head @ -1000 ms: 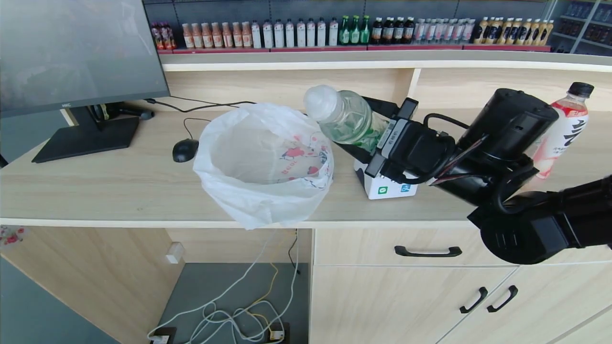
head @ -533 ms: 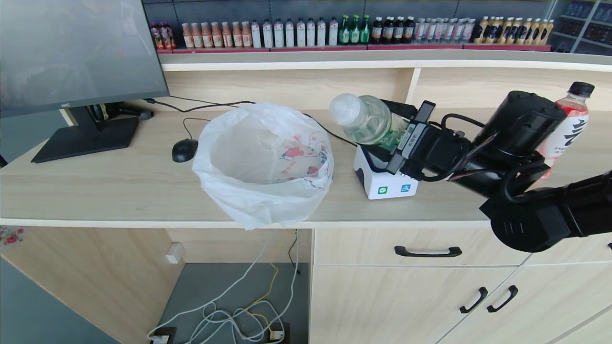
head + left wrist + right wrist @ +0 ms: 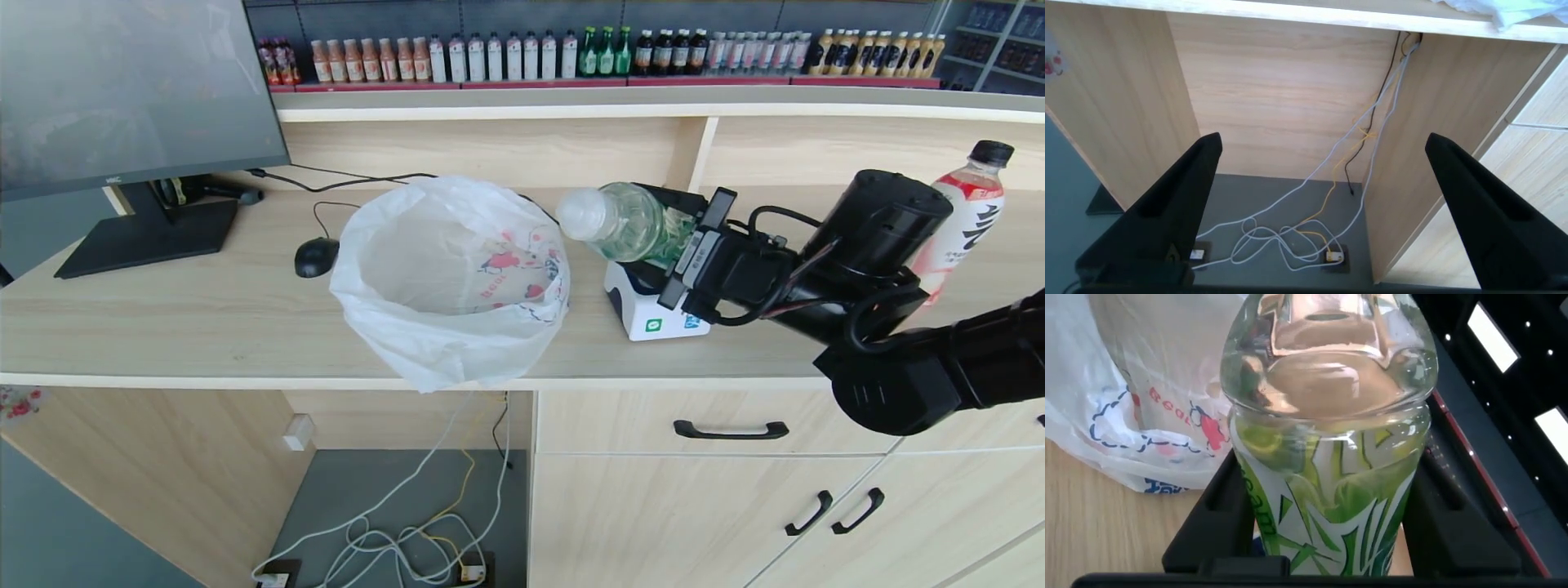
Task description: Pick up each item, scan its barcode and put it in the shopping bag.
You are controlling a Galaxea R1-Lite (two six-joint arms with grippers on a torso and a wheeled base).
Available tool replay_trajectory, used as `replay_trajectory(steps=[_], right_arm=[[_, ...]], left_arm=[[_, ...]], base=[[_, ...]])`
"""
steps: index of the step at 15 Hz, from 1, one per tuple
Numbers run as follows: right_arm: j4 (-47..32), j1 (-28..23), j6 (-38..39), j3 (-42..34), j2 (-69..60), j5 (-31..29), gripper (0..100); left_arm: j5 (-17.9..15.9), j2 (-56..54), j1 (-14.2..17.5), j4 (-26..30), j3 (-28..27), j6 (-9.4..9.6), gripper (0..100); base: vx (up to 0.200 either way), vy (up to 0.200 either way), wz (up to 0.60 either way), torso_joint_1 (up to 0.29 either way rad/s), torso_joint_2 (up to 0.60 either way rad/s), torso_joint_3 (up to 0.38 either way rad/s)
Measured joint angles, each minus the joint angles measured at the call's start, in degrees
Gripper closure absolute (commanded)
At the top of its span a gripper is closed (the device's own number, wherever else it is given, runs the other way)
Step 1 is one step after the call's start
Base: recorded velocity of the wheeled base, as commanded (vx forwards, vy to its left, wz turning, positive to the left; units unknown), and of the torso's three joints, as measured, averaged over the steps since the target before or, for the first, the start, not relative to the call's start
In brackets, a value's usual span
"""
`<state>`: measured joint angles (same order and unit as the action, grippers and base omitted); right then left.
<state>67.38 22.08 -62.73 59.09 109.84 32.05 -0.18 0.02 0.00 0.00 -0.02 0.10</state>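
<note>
bag sitting open centre-left of frame | bottle hovering sideways just right of it over the scanner, cap pointing at the bag | right gripper clamping its label end, clearly the nearer arm | left gripper hanging spread wide, holding nothing

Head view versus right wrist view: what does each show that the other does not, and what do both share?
Head view: the dark flat monitor, the black mouse, the white scanner box, a pink-labelled bottle with a black cap. Right wrist view: both black fingers pressing the sides of the clear plastic bottle with a green label. Shared: that bottle, held by the right gripper, and the white plastic shopping bag.
</note>
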Motion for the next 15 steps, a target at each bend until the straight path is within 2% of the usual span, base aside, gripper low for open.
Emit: replay_trajectory(steps=[15], right_arm=[[-0.1,1.4,2.1,0.7,-0.5,-0.9,100]], left_arm=[[0.0,0.0,0.0,0.0,0.0,0.0,0]], base=[[0.0,0.0,0.0,0.0,0.0,0.0]])
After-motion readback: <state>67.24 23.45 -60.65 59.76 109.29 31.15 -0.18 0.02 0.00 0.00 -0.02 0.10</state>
